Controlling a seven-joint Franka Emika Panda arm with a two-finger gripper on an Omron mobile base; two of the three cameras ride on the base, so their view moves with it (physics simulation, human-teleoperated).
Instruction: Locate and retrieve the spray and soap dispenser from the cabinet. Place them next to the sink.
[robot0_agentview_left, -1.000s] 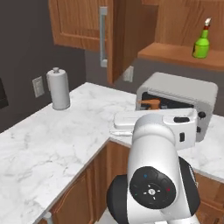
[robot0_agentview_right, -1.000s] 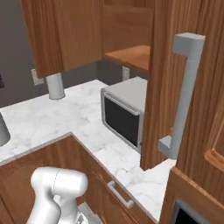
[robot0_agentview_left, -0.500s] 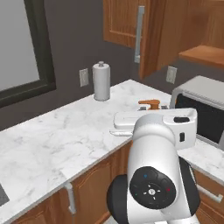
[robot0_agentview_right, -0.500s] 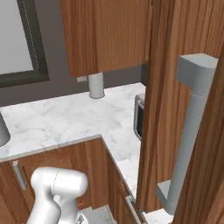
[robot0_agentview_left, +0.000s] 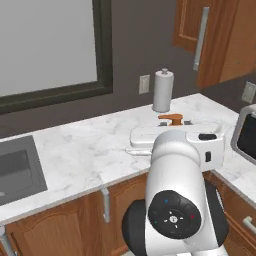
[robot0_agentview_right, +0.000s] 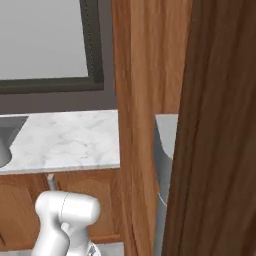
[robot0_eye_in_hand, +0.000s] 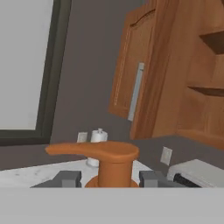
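The soap dispenser's orange pump top (robot0_eye_in_hand: 105, 153) rises between my two dark fingertips in the hand view, and my gripper (robot0_eye_in_hand: 111, 179) is shut on the bottle below it. In the left base view the same orange pump (robot0_agentview_left: 170, 119) sticks up just beyond my white hand, over the marble counter (robot0_agentview_left: 85, 150). The dark grey sink (robot0_agentview_left: 17, 170) lies recessed at the far left of that counter. The brown cabinet (robot0_eye_in_hand: 131, 74) hangs up at the right with its door open and bare wooden shelves (robot0_eye_in_hand: 210, 65) beside it. The spray is out of view.
A grey paper-towel roll (robot0_agentview_left: 163, 90) stands at the back wall beside an outlet (robot0_agentview_left: 144, 84). A grey appliance (robot0_agentview_left: 247, 132) sits at the counter's right end. A dark-framed window (robot0_agentview_left: 50, 45) is above the sink. The open cabinet door (robot0_agentview_right: 150, 125) looms close in the right base view.
The whole picture has shifted: the base has moved left along the counter, bringing the window and sink into view. The gripper still holds the soap dispenser.
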